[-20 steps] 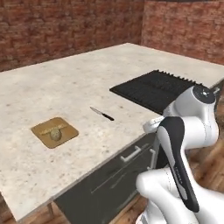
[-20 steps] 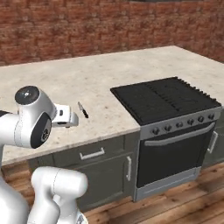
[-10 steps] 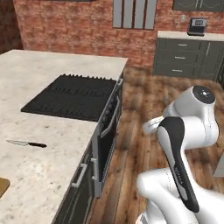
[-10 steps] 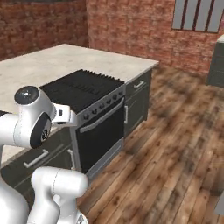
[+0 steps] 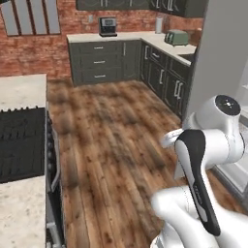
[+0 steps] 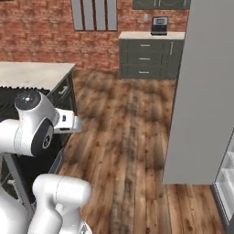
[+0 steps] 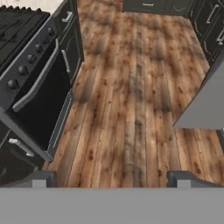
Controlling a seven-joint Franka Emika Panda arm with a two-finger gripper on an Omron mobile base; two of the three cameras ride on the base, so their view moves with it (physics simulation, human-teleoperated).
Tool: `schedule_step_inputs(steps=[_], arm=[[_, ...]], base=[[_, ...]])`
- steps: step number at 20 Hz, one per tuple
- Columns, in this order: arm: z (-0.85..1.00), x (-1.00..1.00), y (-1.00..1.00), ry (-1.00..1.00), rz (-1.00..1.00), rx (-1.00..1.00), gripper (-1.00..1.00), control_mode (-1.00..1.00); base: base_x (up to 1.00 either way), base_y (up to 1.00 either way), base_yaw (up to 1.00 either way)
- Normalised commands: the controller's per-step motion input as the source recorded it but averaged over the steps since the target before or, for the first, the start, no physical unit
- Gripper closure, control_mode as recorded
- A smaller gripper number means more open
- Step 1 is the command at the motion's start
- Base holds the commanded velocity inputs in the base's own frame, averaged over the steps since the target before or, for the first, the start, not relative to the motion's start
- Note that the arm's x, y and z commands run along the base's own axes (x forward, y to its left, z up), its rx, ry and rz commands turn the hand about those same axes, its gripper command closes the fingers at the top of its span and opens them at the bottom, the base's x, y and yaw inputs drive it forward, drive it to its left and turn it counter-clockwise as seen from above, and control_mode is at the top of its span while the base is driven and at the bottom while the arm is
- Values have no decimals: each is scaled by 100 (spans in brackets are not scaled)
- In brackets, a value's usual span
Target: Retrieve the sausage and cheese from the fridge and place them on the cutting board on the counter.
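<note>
1. Looks like the trip-to-the-fridge (image 6: 201,91) step: base out on the wood floor (image 7: 135,96), with that tall grey panel standing at the right of both base views.
2. Fridge seems open already (pale shelves peeking out past the grey panel at the lower right of the right base view).
3. Pincer (image 7: 111,177) spread wide, both dark tips far apart at the bottom of the hand view, nothing between them, just floor ahead.
4. Arm tucked in close over the base, pointing down and forward, oven (image 7: 35,96) off to the left in the hand view.
5. No telling where the sausage or cheese sit, the shelves too edge-on and cut off to read.
6. Next, probably: swing round the open door, square up to the shelves, spot the food, then reach in with the pincer kept wide.
7. Worth watching: clearance past that door while rolling closer.
</note>
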Motion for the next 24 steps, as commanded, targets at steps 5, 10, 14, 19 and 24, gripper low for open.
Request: schedule_step_inputs(steps=[5, 10, 14, 19, 24], arm=[[0, 0, 0, 0, 0, 0, -100, 100], [0, 0, 0, 0, 0, 0, -100, 100], [0, 0, 0, 0, 0, 0, -100, 100], [0, 0, 0, 0, 0, 0, -100, 100], [0, 0, 0, 0, 0, 0, -100, 100]], base=[[93, 49, -36], [74, 26, -26], [31, 15, -41], [5, 4, -43], [46, 22, -56]])
